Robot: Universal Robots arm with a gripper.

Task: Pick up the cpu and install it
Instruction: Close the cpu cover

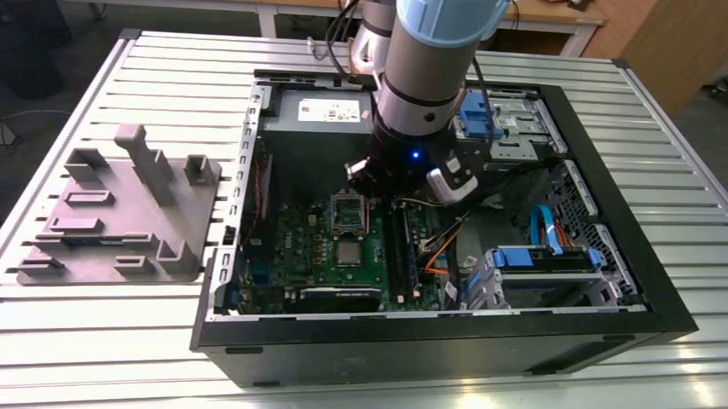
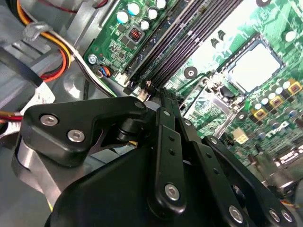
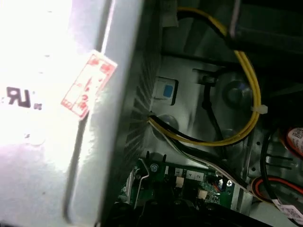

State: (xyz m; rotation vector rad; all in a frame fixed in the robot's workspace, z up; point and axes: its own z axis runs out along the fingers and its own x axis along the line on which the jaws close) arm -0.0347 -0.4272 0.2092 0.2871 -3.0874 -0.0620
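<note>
Little of the print can be made out. In the exterior view, a white label (image 1: 330,108) with dark lines sits on the grey box (image 1: 279,118) inside the computer case (image 1: 455,336). In the first wrist view, a tilted red-printed sticker (image 3: 89,84) and a dark mark (image 3: 18,97) sit on a pale metal wall (image 3: 42,156). In the second wrist view, white lettering (image 2: 283,127) crosses the green board (image 2: 111,35).

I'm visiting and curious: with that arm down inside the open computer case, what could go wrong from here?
The black gripper hangs low over the green motherboard, by its long black memory slots; a drift might knock them. Orange and yellow wires lie close by and could snag. The small silver-grey square cpu lies apart from the gripper among tiny parts, so a misjudged approach may scrape them.
</note>
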